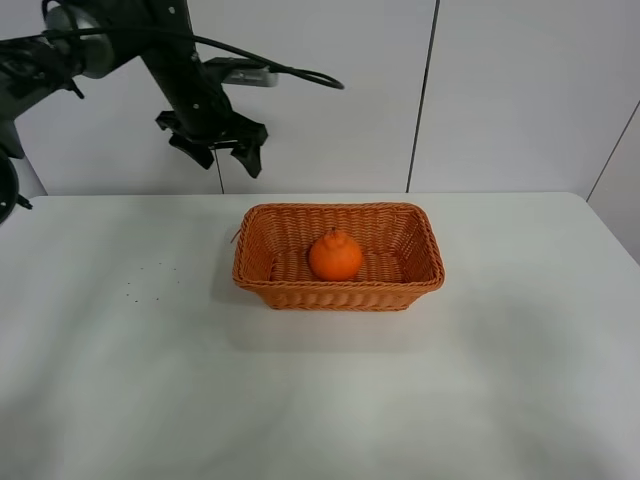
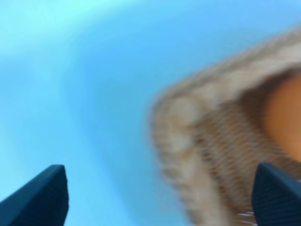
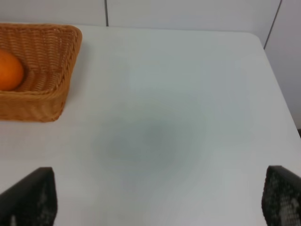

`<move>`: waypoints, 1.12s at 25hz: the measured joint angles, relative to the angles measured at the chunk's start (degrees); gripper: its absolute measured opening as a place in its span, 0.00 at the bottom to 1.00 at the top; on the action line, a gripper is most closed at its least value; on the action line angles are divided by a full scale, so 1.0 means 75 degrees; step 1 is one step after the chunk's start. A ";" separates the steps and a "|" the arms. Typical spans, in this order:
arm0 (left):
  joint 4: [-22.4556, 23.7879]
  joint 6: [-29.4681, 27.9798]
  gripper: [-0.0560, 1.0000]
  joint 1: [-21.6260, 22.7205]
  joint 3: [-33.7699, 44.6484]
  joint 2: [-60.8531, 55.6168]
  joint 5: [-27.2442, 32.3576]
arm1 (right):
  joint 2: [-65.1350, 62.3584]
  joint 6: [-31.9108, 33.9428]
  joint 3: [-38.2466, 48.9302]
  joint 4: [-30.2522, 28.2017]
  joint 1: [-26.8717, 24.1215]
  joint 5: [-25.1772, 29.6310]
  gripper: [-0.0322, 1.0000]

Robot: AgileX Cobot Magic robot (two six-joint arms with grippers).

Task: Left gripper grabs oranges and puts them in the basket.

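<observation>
The orange (image 1: 335, 256) sits upright inside the wicker basket (image 1: 415, 283) at the middle of the white table. My left gripper (image 1: 223, 150) is open and empty, held high above the table, up and to the left of the basket. In the blurred, blue-tinted left wrist view the open gripper (image 2: 160, 197) frames a corner of the basket (image 2: 188, 141) with the orange (image 2: 284, 117) at the edge. In the right wrist view the right gripper (image 3: 157, 202) is open and empty over bare table, apart from the basket (image 3: 56, 101) and the orange (image 3: 8, 70).
A white panelled wall stands behind the table (image 1: 320, 400). A few small dark specks (image 1: 150, 280) lie on the table left of the basket. The table's right edge and rounded far corner (image 3: 256, 37) show in the right wrist view.
</observation>
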 joint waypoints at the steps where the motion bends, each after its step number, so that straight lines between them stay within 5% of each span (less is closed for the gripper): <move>1: 0.0017 0.0000 0.90 0.0267 0.0000 0.0000 0.0000 | 0.0000 0.0000 0.0000 0.0000 0.0000 0.0000 0.70; 12: 0.0061 -0.0044 0.89 0.2139 0.0403 0.0000 0.0009 | 0.0000 0.0000 0.0000 0.0000 0.0000 0.0000 0.70; 22: 0.0048 -0.0126 0.88 0.2232 0.1140 -0.1019 0.0015 | 0.0000 0.0000 0.0000 0.0000 0.0000 0.0000 0.70; 28: -0.0078 -0.0152 0.88 0.2232 0.2744 -0.2684 0.0015 | 0.0000 0.0000 0.0000 0.0000 0.0000 0.0000 0.70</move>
